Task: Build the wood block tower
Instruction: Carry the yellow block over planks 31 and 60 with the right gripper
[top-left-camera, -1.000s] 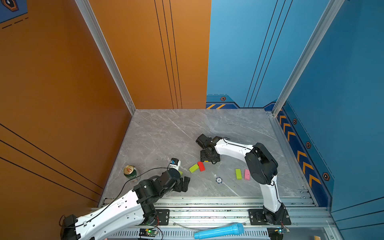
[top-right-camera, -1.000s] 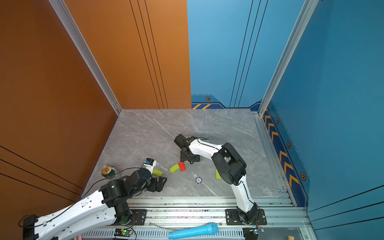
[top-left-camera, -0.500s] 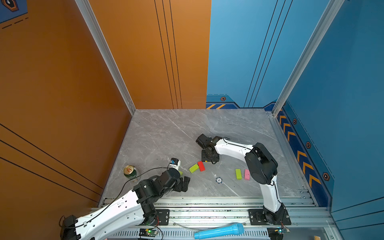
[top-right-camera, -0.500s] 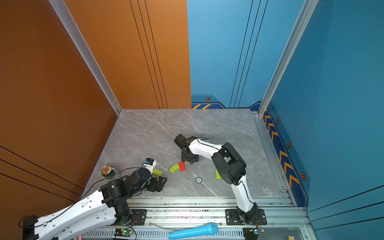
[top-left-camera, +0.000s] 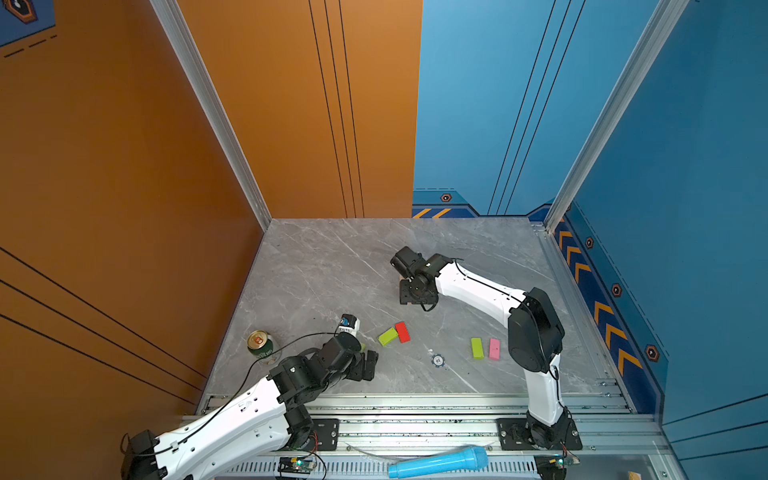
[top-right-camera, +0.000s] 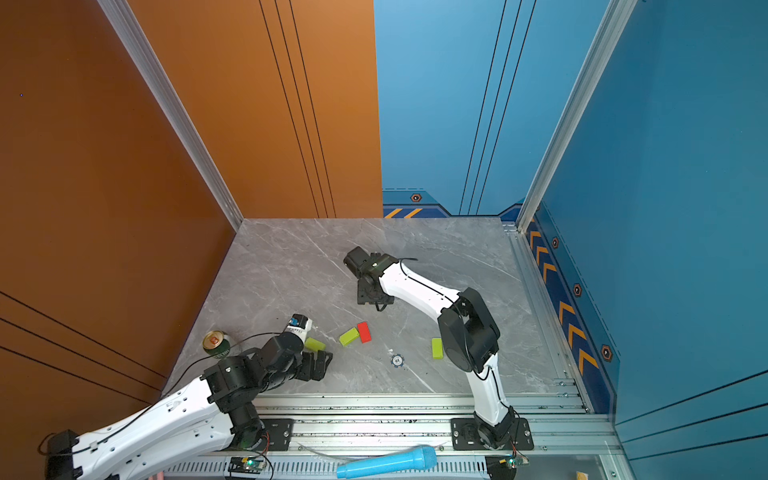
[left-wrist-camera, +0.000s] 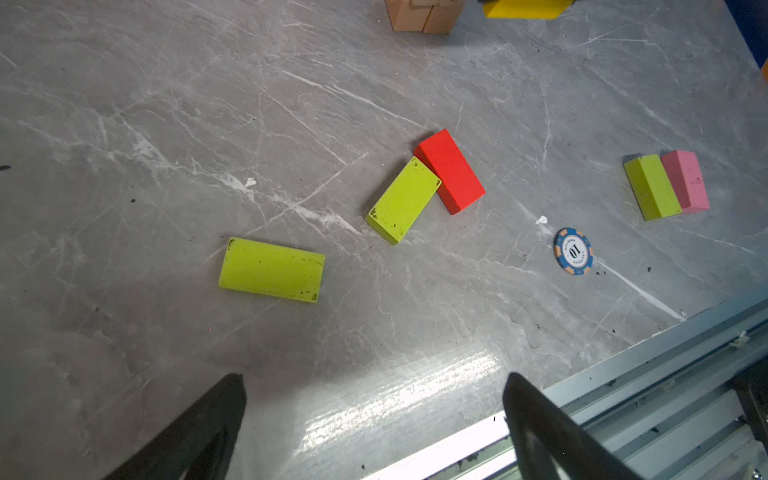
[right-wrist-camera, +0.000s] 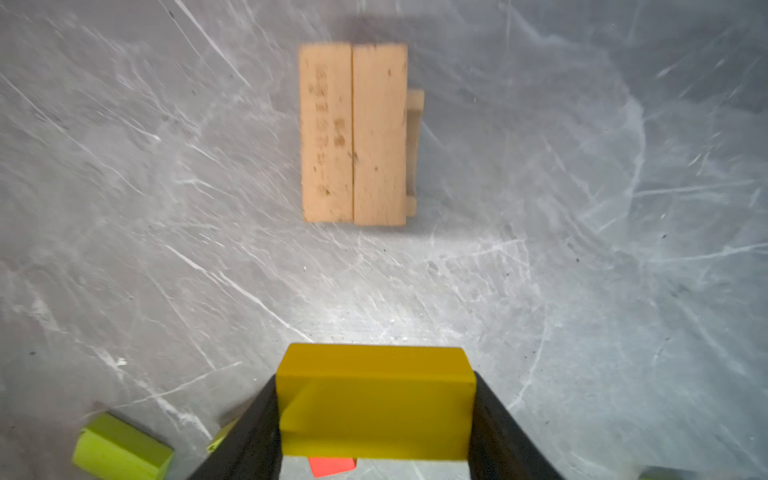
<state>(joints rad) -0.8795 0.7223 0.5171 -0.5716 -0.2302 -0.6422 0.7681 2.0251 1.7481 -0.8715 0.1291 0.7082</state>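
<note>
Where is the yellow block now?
The yellow block is clamped in the right gripper's fingers, right wrist view, just short of two side-by-side tan blocks.

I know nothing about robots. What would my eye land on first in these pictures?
Probably the right gripper clamping a bright yellow block, just short of two tan blocks lying side by side on the grey table. Then the loose coloured blocks nearer the arms' bases: a red block touching a lime green block, and a pink block beside a second lime green block.
</note>
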